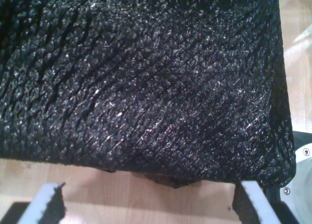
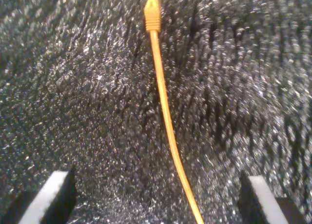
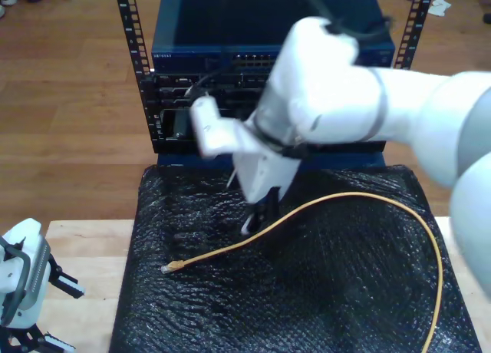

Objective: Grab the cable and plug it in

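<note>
Cable [image 3: 322,203] loose on the black mat [image 3: 345,291], both claws open.
The mat covers the wooden surface [image 3: 77,245] in front of the rack [image 3: 261,54]. The cable curves from the exterior view's bottom edge, at the right, across the mat, and its plug [image 3: 170,268] lies flat near the mat's left edge in that view. My second claw [image 2: 156,195] hangs over the cable's middle stretch, jaws spread to either side of it, not touching. My first claw [image 1: 151,199] sits at the exterior view's lower left, jaws apart, at the mat's edge.
</note>
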{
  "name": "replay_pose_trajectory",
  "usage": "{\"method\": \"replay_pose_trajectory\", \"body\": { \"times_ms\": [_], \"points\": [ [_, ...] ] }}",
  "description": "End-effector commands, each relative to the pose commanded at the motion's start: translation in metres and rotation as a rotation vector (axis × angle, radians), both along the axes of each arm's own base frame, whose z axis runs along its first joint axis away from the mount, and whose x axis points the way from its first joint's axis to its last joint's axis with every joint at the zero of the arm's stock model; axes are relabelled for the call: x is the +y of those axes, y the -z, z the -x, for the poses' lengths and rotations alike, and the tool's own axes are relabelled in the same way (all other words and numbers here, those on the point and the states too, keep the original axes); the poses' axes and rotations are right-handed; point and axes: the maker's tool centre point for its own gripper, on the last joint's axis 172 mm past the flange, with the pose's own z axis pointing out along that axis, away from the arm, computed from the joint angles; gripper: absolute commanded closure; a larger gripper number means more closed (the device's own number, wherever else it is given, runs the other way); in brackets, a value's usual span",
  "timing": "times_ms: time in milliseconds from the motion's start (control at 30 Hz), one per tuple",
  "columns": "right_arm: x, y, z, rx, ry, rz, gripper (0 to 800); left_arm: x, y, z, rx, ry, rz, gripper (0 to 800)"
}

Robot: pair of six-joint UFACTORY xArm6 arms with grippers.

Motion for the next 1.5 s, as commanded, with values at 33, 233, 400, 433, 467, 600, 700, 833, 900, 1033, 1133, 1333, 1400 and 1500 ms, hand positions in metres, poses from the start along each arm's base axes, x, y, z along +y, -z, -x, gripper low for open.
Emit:
{"method": "replay_pose_trajectory", "body": {
  "times_ms": [33, 233, 400, 433, 467, 600, 700, 833, 900, 1033, 1133, 1333, 1400, 1500],
  "points": [
    [0.003, 0.006, 0.003, -0.008, -0.007, 0.028, 22, 0.0, 0.0, 0.0, 0.001, 0.001, 0.001, 1],
    [0.022, 0.019, 0.01, -0.046, -0.031, 0.076, 24, 0.0, -0.001, 0.0, 0.0, 0.001, 0.0, 1],
    [0.045, 0.027, 0.02, -0.059, -0.053, 0.067, 28, 0.0, 0.0, 0.0, 0.001, 0.001, 0.001, 1],
    [0.047, 0.029, 0.022, -0.058, -0.048, 0.07, 28, 0.0, 0.0, 0.0, 0.0, 0.002, 0.001, 1],
    [0.049, 0.032, 0.022, -0.058, -0.042, 0.072, 30, 0.0, 0.0, 0.0, 0.001, 0.001, 0.001, 1],
    [0.057, 0.038, 0.018, -0.084, -0.016, 0.067, 41, 0.0, -0.001, 0.0, 0.0, 0.002, 0.001, 1],
    [0.059, 0.042, 0.015, -0.105, 0.006, 0.059, 45, 0.0, -0.001, 0.0, 0.001, 0.001, 0.001, 1],
    [0.062, 0.05, 0.011, -0.12, 0.023, 0.058, 54, -0.001, -0.001, 0.0, 0.001, 0.003, 0.002, 1],
    [0.065, 0.056, 0.016, -0.113, 0.016, 0.064, 55, -0.001, -0.001, 0.0, 0.001, 0.003, 0.002, 1],
    [0.072, 0.064, 0.022, -0.111, 0.012, 0.064, 54, -0.001, -0.001, 0.0, 0.001, 0.003, 0.002, 1],
    [0.08, 0.071, 0.026, -0.115, 0.009, 0.059, 58, -0.001, -0.001, 0.0, 0.001, 0.003, 0.002, 1],
    [0.083, 0.082, 0.027, -0.111, 0.011, 0.061, 101, -0.001, 0.0, 0.001, 0.003, 0.004, 0.004, 1],
    [0.083, 0.082, 0.026, -0.113, 0.012, 0.059, 128, -0.001, 0.0, 0.001, 0.003, 0.004, 0.004, 1],
    [0.084, 0.083, 0.025, -0.119, 0.011, 0.056, 172, -0.001, 0.0, 0.001, 0.003, 0.004, 0.004, 1]
  ]
}}
